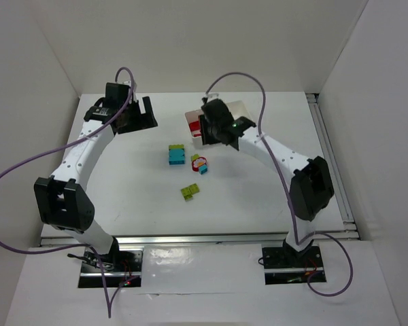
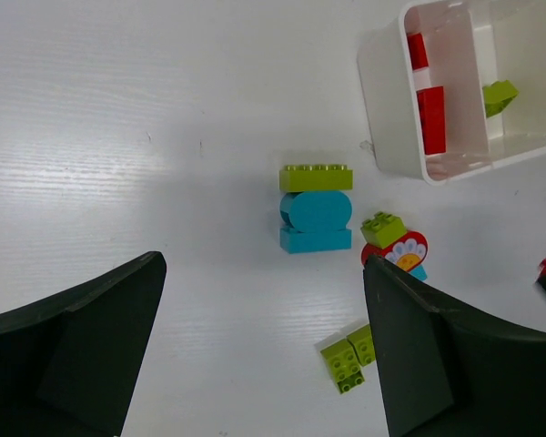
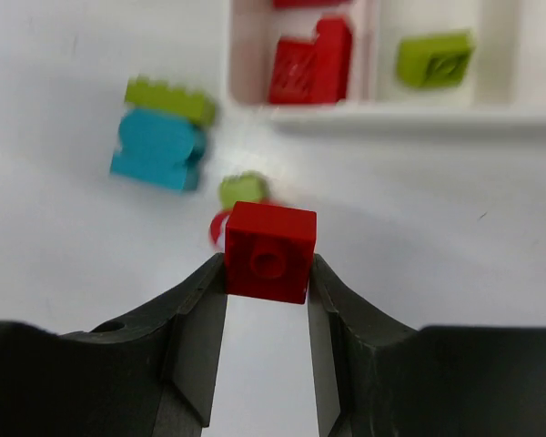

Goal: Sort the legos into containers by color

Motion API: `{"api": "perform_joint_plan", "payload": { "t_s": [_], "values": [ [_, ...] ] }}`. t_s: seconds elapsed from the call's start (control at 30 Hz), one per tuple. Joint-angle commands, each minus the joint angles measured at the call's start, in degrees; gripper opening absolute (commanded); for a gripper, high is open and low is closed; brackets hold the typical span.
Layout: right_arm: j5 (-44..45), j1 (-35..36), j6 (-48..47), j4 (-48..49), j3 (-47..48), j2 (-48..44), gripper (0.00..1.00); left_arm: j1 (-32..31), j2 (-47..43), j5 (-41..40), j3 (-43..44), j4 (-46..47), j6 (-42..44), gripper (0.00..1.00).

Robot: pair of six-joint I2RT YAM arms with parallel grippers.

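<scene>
Overhead, R pincer [image 3: 267, 266] w/ red brick [image 3: 269, 250] half-hides tray [image 1: 239, 110].

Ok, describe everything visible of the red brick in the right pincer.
The red brick is a small square block of glossy plastic, with one round circle on the face toward the camera. The right pincer clamps it by two opposite sides between its dark fingers. Nothing else touches it; it seems held above the white table, short of the white tray.
</scene>
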Motion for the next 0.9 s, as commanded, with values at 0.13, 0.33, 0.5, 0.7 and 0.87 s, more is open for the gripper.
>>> {"api": "perform_joint_plan", "payload": {
  "t_s": [0.13, 0.33, 0.5, 0.7, 0.87],
  "values": [
    [-4.6, -8.1, -8.5, 3.3, 19.6, 14.2, 0.29, -0.5, -2.7, -2.9, -1.2, 1.1, -0.9, 0.99],
    [-7.6, -10.0, -9.1, 5.2, 28.6, 22.4, 0.3, 0.0, -1.0, -0.3, 0.5, 1.0, -1.5, 0.99],
    [-9.4, -10.6, -8.5, 7.7, 30.4, 25.2, 0.41, 0.0, -1.0, -0.8, 1.1, 0.3, -1.5, 0.99],
    [-7.3, -10.6, -7.3, 7.0, 33.9, 28.0, 0.67, 0.0, -1.0, 0.3, 1.6, 0.3, -1.5, 0.99],
    [-6.0, -10.6, -7.3, 10.3, 24.1, 18.9, 0.62, 0.0, -1.0, 0.3, 1.6, 0.3, -1.5, 0.99]
  ]
}}
